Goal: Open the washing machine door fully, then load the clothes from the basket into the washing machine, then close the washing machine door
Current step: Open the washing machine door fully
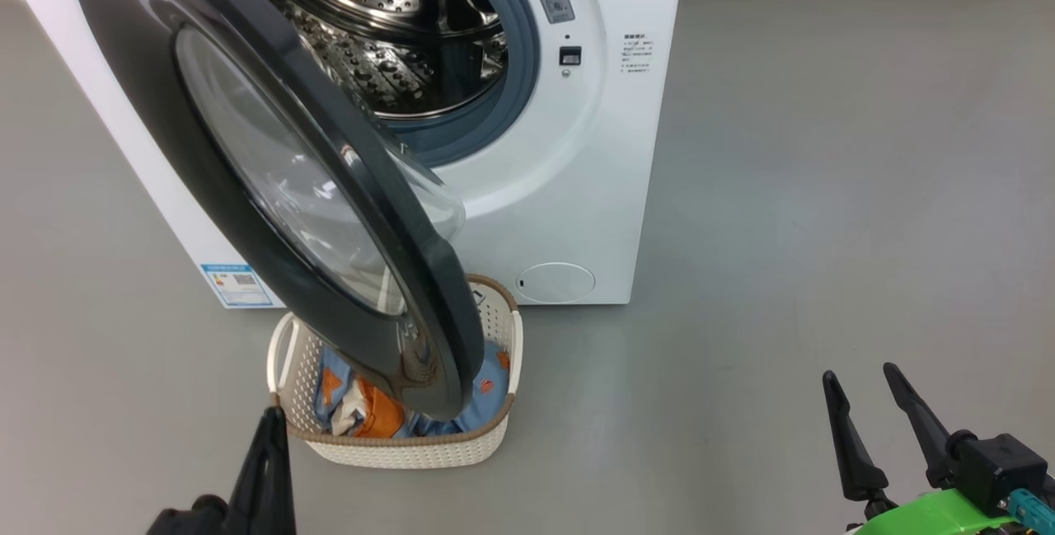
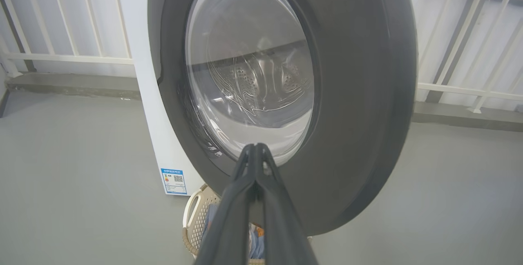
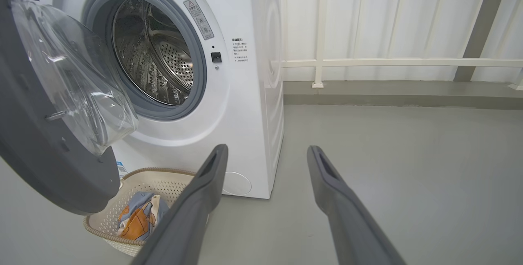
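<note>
Near the basket point(image 1: 412, 452), the left end effector point(image 1: 272, 413) points up closed; the right end effector point(image 1: 859, 373) hovers open.

We find the washing machine door point(image 1: 272, 189) swung outward. Its lower part hangs over part of the basket point(image 1: 396, 454) and blocks a straight descent into the basket's middle. The clothes point(image 1: 371, 413) lie exposed at the basket's front, on either side of the door's lower edge, and from the right. The drum mouth point(image 1: 387, 32) stands clear to the right of the door's glass bowl point(image 3: 73, 77). The floor point(image 1: 824, 205) right of the washing machine point(image 1: 610, 172) is open for passage. A white railing point(image 3: 388, 63) closes the space behind.
</note>
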Available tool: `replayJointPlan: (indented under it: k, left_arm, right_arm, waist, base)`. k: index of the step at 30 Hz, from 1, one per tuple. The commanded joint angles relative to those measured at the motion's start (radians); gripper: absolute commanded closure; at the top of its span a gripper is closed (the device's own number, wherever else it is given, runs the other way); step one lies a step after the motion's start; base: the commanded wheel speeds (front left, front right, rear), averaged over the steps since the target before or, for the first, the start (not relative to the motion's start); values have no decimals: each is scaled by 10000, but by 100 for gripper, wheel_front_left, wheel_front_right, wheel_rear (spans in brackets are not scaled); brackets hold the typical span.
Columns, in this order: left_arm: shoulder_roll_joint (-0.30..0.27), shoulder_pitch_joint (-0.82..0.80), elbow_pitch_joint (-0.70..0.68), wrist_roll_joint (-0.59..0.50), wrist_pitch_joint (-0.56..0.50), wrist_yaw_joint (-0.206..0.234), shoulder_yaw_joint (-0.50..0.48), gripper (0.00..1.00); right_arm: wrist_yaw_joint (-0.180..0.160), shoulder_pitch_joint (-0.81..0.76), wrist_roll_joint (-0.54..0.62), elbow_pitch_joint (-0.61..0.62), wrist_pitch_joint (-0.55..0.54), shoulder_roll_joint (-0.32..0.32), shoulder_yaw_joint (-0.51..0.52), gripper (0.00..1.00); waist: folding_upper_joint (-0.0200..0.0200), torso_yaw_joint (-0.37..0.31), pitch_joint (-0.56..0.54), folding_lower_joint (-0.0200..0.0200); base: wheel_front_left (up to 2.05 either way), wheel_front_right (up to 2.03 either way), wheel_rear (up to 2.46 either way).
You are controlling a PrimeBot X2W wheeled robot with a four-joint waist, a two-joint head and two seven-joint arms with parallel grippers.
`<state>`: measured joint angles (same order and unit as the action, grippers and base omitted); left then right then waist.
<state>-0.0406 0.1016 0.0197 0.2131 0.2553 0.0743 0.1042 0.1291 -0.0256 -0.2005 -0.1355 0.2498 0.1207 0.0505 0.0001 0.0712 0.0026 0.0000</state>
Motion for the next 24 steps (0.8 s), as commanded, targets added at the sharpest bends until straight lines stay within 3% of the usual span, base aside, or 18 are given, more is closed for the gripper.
replayJointPlan:
  k: [1, 14, 19, 24]
  left_arm:
    - [-97, -549, -457, 35, 65, -26, -333, 100]
    - [-286, -2896, -3709, -1285, 65, -756, 68, 100]
    - [-213, -3832, -4795, -1450, 65, -1172, 1264, 100]
    - [-129, -4368, -4565, -1164, -57, -1341, 3008, 100]
  right_arm:
    - [16, 99, -85, 213, 120, 85, -148, 0]
    - [16, 114, -120, 118, 120, -34, -27, 0]
    - [16, 132, -138, 110, 120, -44, -45, 0]
    - [16, 179, -130, 89, 120, -35, -125, 0]
  waist:
    - [-1, 17, 2, 0]
    - [-1, 44, -136, 0]
    - [-1, -11, -133, 0]
    - [-1, -78, -85, 0]
  base:
    - [0, 0, 0]
    - [0, 0, 0]
    - [0, 0, 0]
    - [0, 0, 0]
